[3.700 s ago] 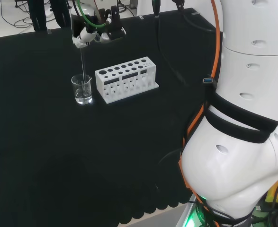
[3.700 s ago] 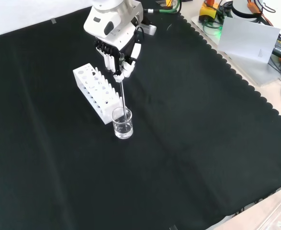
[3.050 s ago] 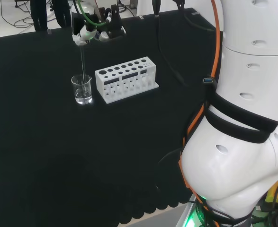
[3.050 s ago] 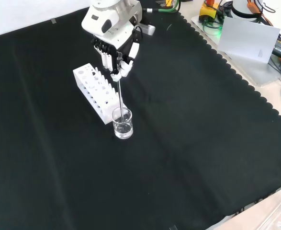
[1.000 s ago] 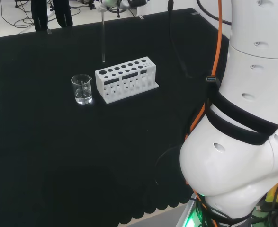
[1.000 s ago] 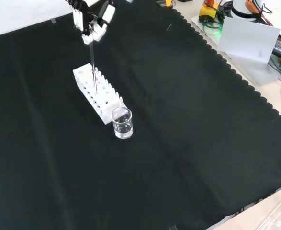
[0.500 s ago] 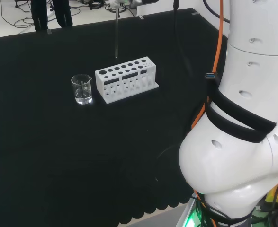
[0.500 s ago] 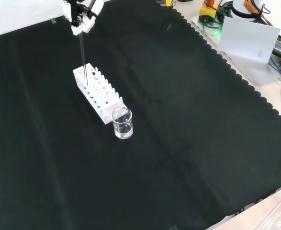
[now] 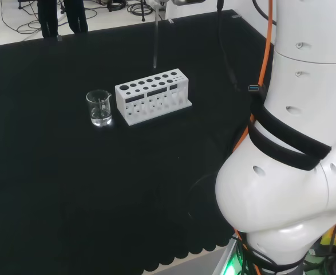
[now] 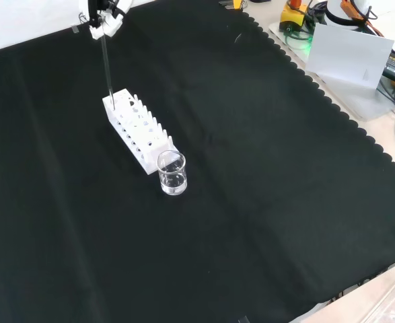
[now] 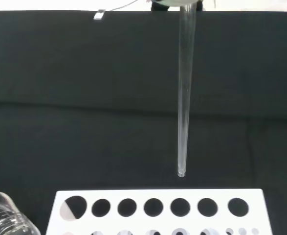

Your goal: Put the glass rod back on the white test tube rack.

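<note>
At upper left of the front view, hand (image 10: 100,19) grasping glass rod (image 10: 106,66) by its top end, rod hanging upright, tip above far end of white rack (image 10: 138,130), clear beaker (image 10: 172,173) beside rack's near end, black cloth (image 10: 264,188) beneath.

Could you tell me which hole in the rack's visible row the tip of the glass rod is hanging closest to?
In the wrist view, the glass rod tip hangs above the white rack, nearest the third hole from the end away from the beaker.
</note>
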`<state>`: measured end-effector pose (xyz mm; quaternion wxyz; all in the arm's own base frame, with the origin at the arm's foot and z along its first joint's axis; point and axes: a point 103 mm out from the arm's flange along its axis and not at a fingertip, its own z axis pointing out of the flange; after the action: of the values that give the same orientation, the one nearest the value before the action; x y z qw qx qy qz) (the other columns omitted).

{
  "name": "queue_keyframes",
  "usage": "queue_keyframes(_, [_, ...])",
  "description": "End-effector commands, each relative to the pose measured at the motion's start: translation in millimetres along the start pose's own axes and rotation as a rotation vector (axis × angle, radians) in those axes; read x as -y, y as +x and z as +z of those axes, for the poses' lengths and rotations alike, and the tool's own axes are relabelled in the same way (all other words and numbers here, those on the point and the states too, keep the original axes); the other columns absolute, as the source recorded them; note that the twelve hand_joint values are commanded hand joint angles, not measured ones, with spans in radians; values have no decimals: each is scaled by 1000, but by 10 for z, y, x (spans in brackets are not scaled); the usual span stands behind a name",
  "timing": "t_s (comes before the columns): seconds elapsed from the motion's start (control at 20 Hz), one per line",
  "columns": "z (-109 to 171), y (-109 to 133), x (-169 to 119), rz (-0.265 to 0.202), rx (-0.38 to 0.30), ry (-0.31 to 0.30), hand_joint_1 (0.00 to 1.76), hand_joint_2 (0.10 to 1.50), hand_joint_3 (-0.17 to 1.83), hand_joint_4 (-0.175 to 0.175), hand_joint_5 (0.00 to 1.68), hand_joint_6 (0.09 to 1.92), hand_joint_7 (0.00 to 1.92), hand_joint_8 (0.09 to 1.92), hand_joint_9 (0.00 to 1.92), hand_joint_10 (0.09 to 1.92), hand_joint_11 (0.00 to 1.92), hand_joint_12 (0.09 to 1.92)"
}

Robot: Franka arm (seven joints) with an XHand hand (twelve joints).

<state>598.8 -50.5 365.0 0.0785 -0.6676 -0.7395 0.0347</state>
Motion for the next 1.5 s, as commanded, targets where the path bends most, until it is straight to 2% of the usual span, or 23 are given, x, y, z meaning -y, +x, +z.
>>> queue_keyframes(0.05, [28, -165, 2, 36, -1, 6, 1233, 1038, -175, -175, 1402, 303, 1519, 950, 1787, 578, 1785, 729])
queue_keyframes(0.65, [125, -424, 85, 82, -12, 21, 1233, 1038, -175, -175, 1403, 302, 1519, 949, 1788, 579, 1786, 731])
queue_keyframes(1.2, [100, -445, 145, 98, -12, 7, 1233, 1038, -175, -175, 1403, 301, 1520, 949, 1788, 579, 1787, 733])
queue_keyframes(1.5, [149, -395, 144, 97, -6, 20, 1233, 1038, -175, -175, 1404, 300, 1521, 948, 1788, 579, 1787, 735])
